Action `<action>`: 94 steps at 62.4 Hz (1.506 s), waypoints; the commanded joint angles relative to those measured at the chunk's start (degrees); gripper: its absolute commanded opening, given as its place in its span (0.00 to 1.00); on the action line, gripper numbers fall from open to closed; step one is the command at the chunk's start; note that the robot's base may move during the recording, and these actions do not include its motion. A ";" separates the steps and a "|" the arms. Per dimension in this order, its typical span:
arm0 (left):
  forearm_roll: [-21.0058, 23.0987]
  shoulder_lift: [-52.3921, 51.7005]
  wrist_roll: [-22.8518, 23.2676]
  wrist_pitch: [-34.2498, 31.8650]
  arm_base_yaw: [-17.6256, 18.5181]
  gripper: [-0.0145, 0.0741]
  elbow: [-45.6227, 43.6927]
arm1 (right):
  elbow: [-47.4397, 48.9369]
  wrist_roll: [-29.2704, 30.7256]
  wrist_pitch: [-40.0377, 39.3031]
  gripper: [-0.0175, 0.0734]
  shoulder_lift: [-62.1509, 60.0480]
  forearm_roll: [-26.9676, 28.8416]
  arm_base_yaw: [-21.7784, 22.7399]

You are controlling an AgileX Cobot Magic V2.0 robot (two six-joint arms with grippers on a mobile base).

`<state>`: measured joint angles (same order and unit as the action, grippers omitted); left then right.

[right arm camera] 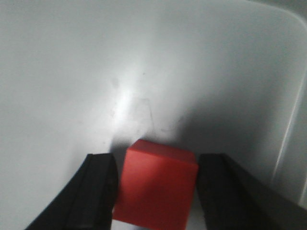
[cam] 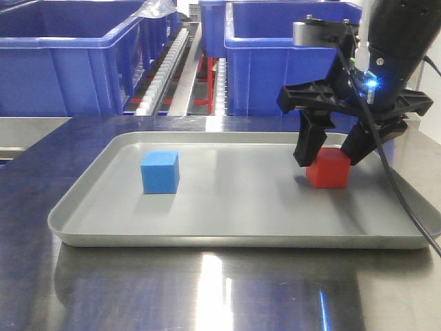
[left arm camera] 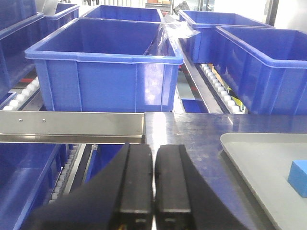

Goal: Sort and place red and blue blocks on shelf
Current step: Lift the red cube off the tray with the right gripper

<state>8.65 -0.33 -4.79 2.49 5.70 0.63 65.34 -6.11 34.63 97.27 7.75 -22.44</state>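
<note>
while the right tool (cam: 333,157) stands spread astride the red block (cam: 329,174), nothing is pinched yet. the block sits flat on the right half of the grey tray (cam: 241,207), near its far rim. the tray lies on the steel desk (cam: 207,296).

wrist view: one finger (right arm camera: 98,191) looks touching or just beside the cube's face, and the other (right arm camera: 225,191) shows a sliver of gap. true contact: cannot tell.

risks, as judged:
- uneven closing. the nearer finger meets first and shoves or twists the cube on the slick tray, so it ends up caught by its corners.
- shallow bite. the tips seem level with the cube's upper part only, so it may pivot or drop on the lift.
- the cable (cam: 396,186) hangs across the tray's right side and could drag on it as the arm rises.

blue block (cam: 160,172): left half of the tray, well apart, unlikely to be disturbed.

left tool (left arm camera: 153,187): pressed together, empty, off the tray's left side and facing the shelf (left arm camera: 72,125). blue bins (left arm camera: 105,72) crowd the rollers, so a carried cube could clip a rim or rail.
</note>
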 commanded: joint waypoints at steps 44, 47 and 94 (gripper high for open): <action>0.04 -0.94 0.25 -4.60 0.34 0.30 1.45 | 1.97 0.00 -0.77 0.67 -0.53 0.39 0.07; 0.04 -0.94 0.25 -4.60 0.34 0.30 1.45 | 2.03 0.00 -0.77 0.61 -0.53 0.39 0.07; 0.04 -0.94 0.25 -4.60 0.34 0.30 1.45 | 7.14 0.00 -7.44 0.26 -16.06 0.34 0.35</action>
<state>8.65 -0.33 -4.79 2.49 5.70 0.63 70.61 -6.11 32.49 86.67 7.75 -22.44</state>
